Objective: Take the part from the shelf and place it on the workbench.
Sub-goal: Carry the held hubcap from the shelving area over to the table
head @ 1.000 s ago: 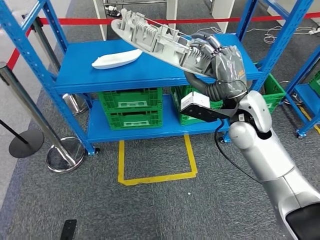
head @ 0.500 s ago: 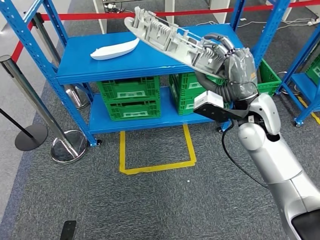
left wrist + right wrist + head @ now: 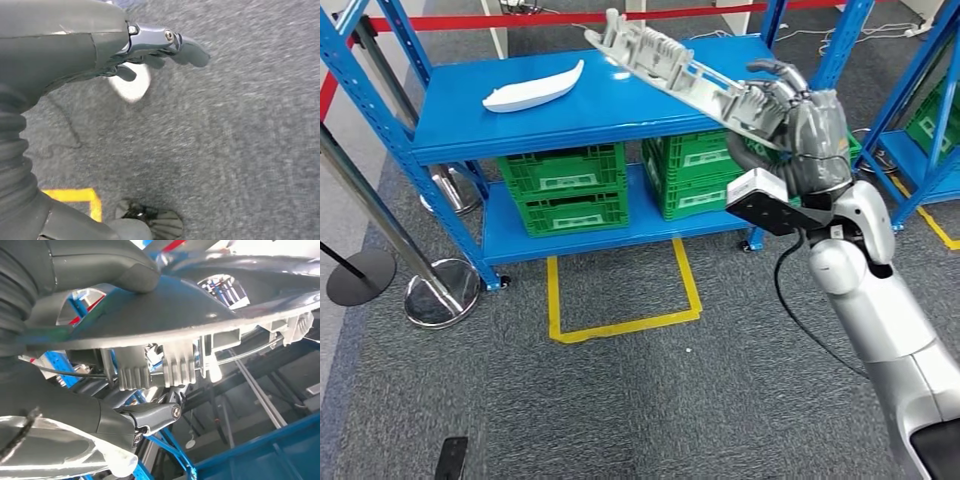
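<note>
The right hand (image 3: 780,100) grips one end of the long grey ribbed plastic part (image 3: 675,65). Its dark fingers (image 3: 773,72) wrap over the top of that end, and in the right wrist view the thick thumb (image 3: 113,262) presses on the smooth side of the part (image 3: 181,315) while a darker finger (image 3: 154,415) lies against the ribbed side. The part runs away from the fingers in a tilted line, its far end higher and out over the top board of the blue metal shelf (image 3: 584,120), clear of the board and not touching it. The held end hangs off the shelf's front edge, just above the right-hand stack of green plastic crates (image 3: 690,175) on the lower board.

A white curved plastic moulding (image 3: 533,88) lies flat on the top board, well apart from the fingers and beyond the part's far end. More green crates (image 3: 569,190) stand on the lower board beneath it. On the grey carpet in front of the shelf, a yellow tape outline (image 3: 622,300) is marked.

The left hand (image 3: 151,47) hangs over the carpet with its dark fingers (image 3: 188,50) stretched out, slightly apart, and holding nothing.
</note>
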